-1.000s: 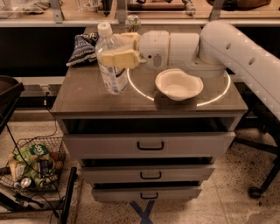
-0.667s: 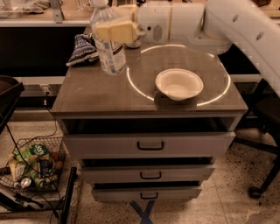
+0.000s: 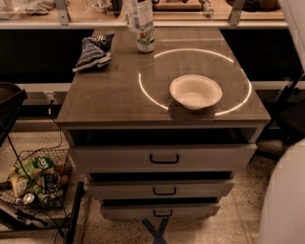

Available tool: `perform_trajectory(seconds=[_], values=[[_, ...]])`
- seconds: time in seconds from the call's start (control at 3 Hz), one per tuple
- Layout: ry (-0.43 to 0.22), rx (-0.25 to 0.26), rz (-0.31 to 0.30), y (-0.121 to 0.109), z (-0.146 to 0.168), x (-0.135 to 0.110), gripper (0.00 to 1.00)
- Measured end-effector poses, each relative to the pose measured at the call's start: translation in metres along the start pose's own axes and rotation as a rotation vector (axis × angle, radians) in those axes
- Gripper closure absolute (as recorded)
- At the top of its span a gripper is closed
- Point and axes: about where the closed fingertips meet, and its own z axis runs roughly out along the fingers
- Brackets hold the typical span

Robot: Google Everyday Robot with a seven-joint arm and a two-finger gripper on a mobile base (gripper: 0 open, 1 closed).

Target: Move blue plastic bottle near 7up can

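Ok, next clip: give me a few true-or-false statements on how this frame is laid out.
1. The white bowl sits on the table, inside the bright ring. True.
2. The dark snack bag lies right of the bowl. False: it lies at the far left corner.
3. The blue plastic bottle lies on its side beside the bowl. False: it is upright at the back, just above the 7up can in the picture, and the frame cuts off its top.
4. The gripper is closing on the bowl. False: the gripper is out of view; only white arm parts show at the right edge.
5. A wire basket stands on the floor left of the drawers. True.
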Motion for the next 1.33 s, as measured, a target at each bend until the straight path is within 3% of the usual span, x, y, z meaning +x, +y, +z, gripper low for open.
perform_trajectory(seconds=[0.33, 0.67, 1.0, 1.33], values=[[-0.052, 0.178, 0.018, -0.053, -0.03, -0.019, 1.0], [-0.104, 0.302, 0.005, -0.082, -0.05, -0.011, 1.0], [-0.101, 0.306, 0.008, -0.085, -0.048, -0.01, 1.0], [-0.096, 0.383, 0.022, -0.116, -0.046, -0.002, 1.0]])
